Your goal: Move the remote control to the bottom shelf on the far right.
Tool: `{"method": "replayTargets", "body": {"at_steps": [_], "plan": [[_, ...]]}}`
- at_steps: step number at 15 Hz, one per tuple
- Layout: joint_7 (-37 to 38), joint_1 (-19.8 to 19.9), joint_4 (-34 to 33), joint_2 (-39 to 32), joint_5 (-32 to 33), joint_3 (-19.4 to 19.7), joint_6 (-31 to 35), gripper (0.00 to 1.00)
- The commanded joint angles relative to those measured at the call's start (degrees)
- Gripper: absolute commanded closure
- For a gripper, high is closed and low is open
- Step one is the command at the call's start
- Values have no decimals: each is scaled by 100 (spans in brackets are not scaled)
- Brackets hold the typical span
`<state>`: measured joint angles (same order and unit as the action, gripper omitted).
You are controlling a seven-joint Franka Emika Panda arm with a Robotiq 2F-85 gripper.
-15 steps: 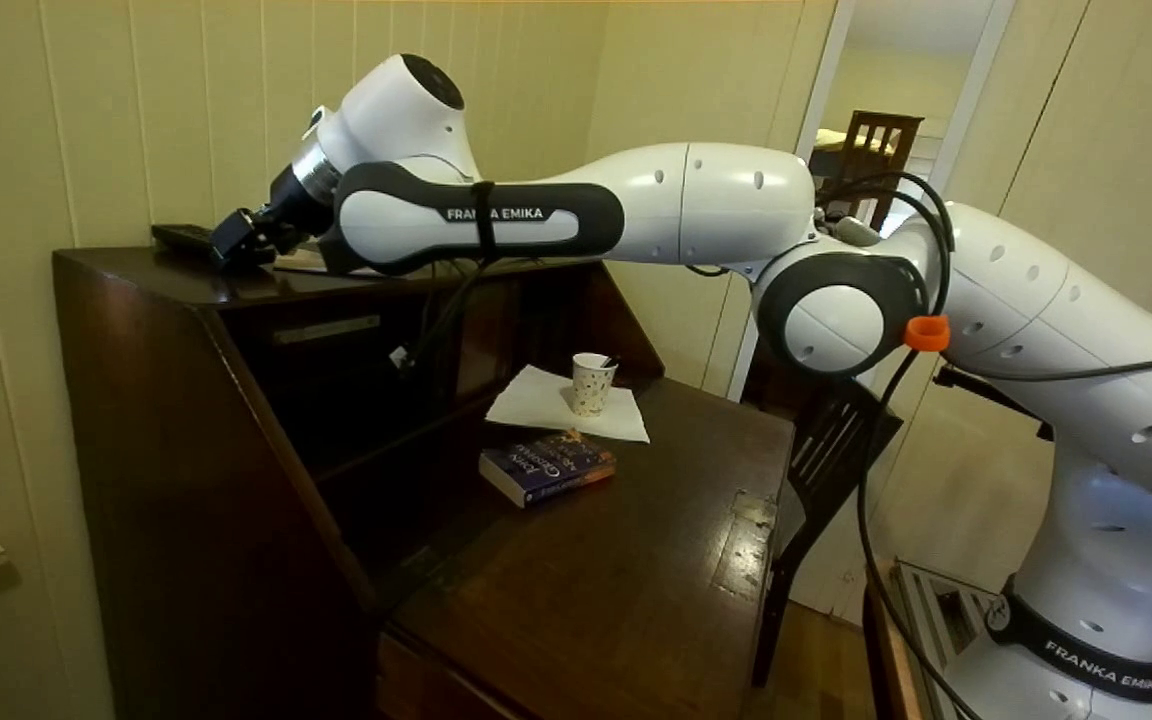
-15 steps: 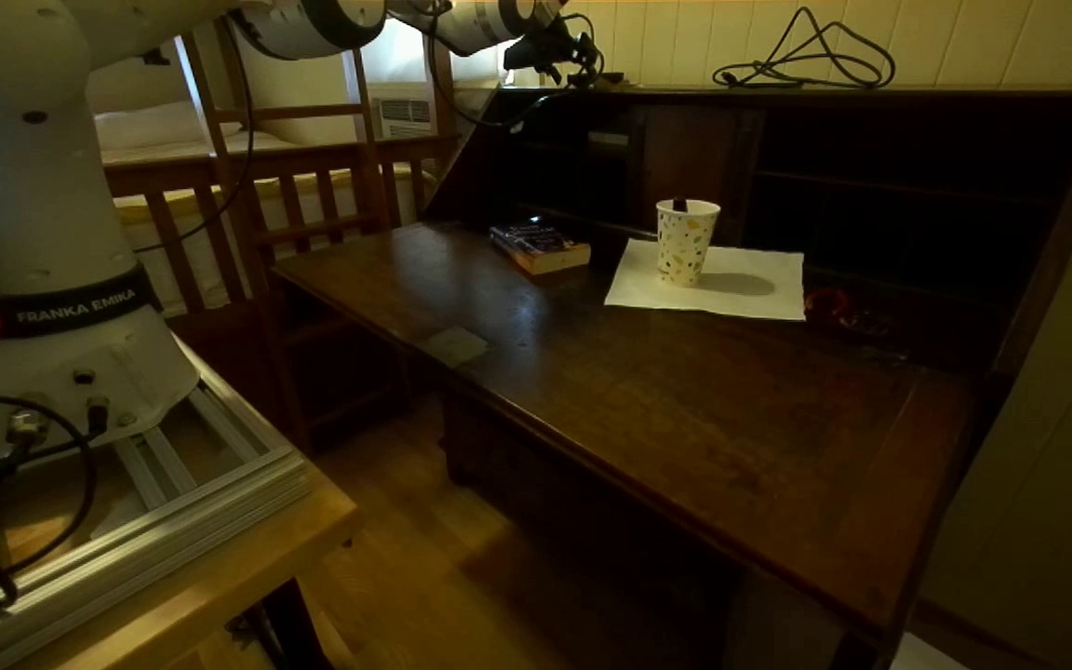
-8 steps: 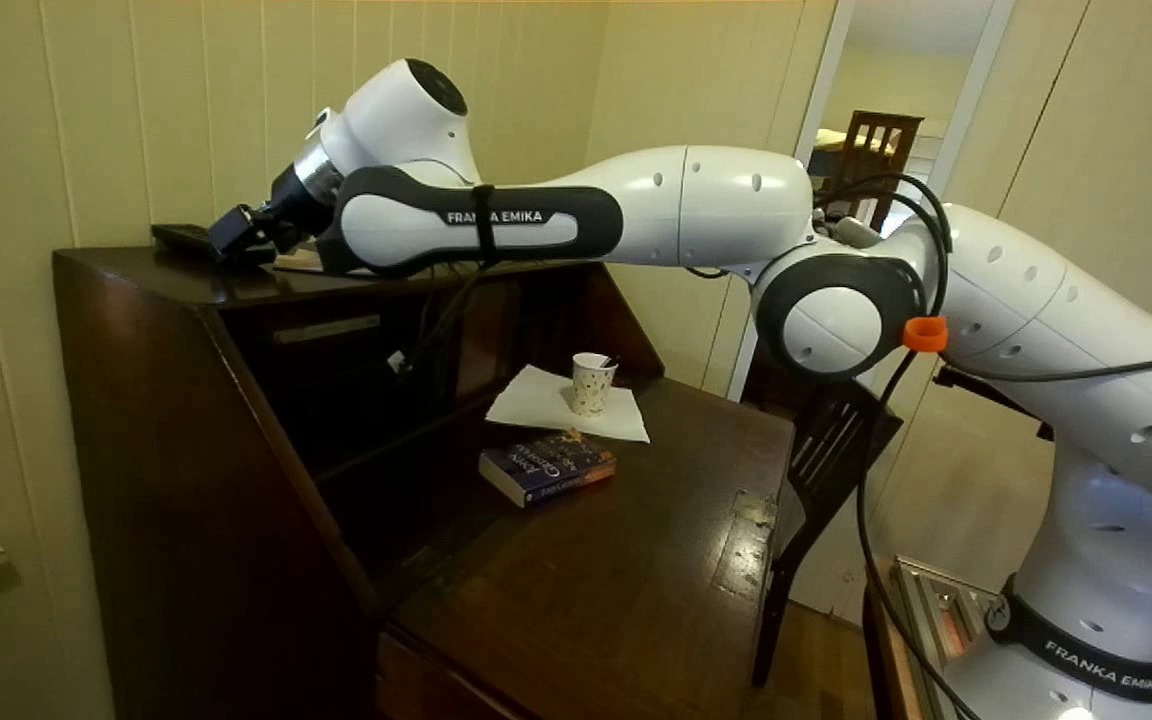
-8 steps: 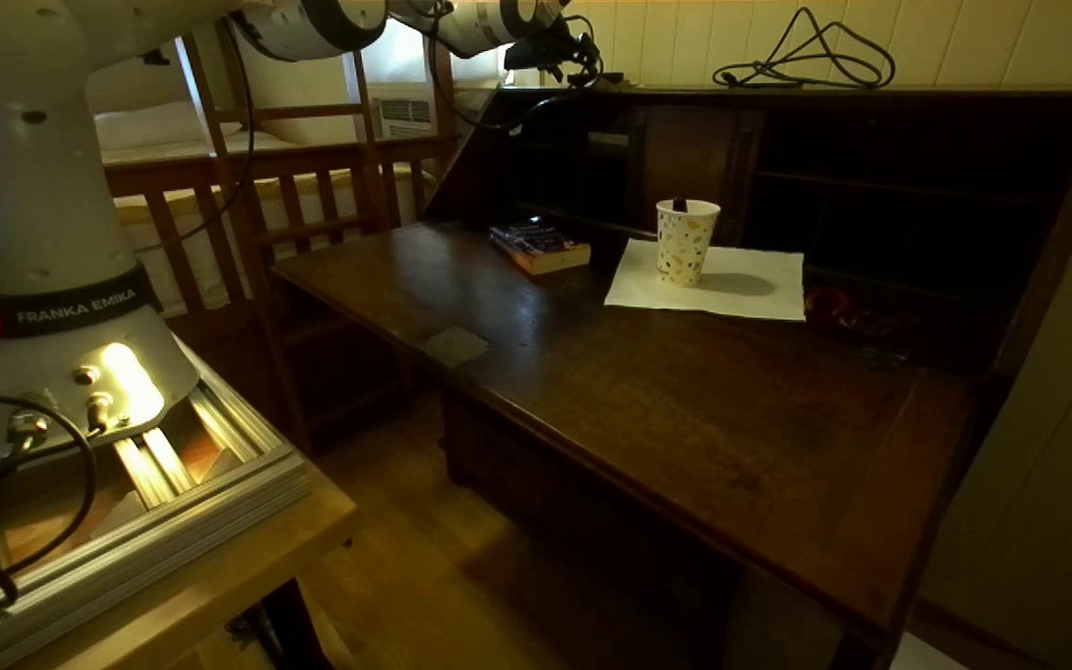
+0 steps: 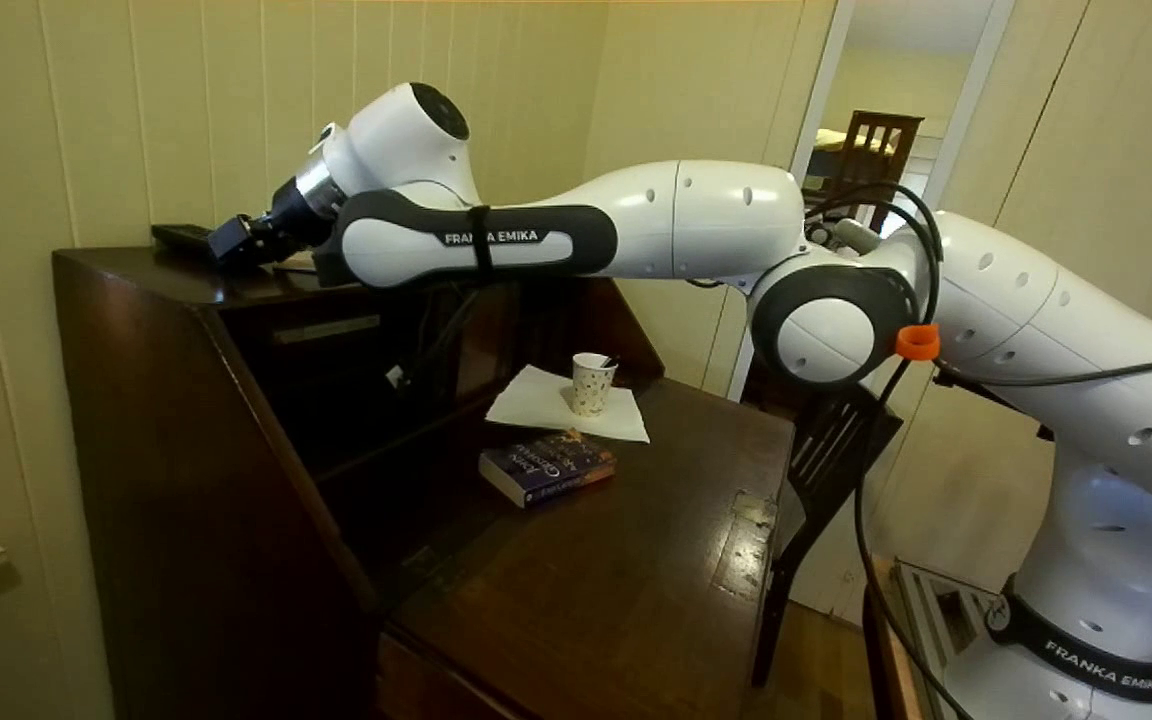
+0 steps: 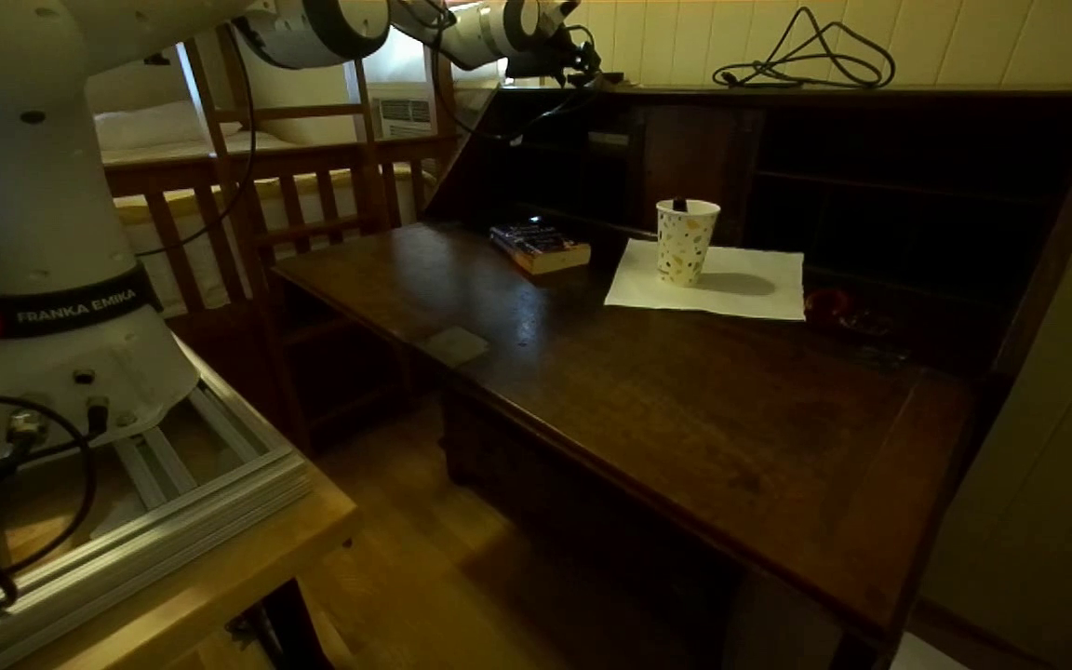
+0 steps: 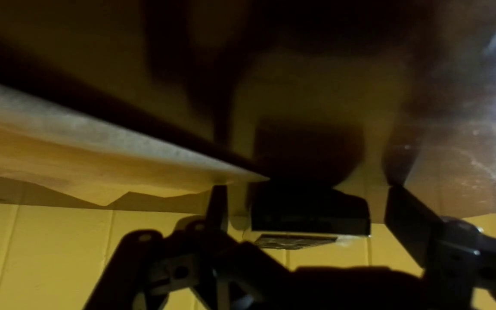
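A: Where does the remote control lie from the end effector?

B: Dead ahead, flat on the top surface. In the wrist view its short end shows between the two fingers, so I take its long axis to run away from the end effector, roughly toward the wall. In an exterior view its far end pokes out beyond the end effector.

A: Is it gripped?

B: No. The jaws stand wide, with a narrow gap on either side of the remote control, and nothing is held. I can't tell whether the fingers touch the top surface or hang just above it.

A: Then what does the coming move turn on?

B: Depth, I'd say. It isn't clear how far the fingers reach along its sides. Lined up like that, a squeeze should work if they overlap enough. Mind the paper: its corner seems to point in between the fingers and could get pinched.
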<state>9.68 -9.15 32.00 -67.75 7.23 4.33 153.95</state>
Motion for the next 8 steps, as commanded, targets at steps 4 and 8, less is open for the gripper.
{"method": "replayTargets", "body": {"at_steps": [4, 8], "plan": [[178, -99, -200, -198, 88, 217, 287, 60], [360, -159, -134, -121, 104, 456, 234, 63]]}}
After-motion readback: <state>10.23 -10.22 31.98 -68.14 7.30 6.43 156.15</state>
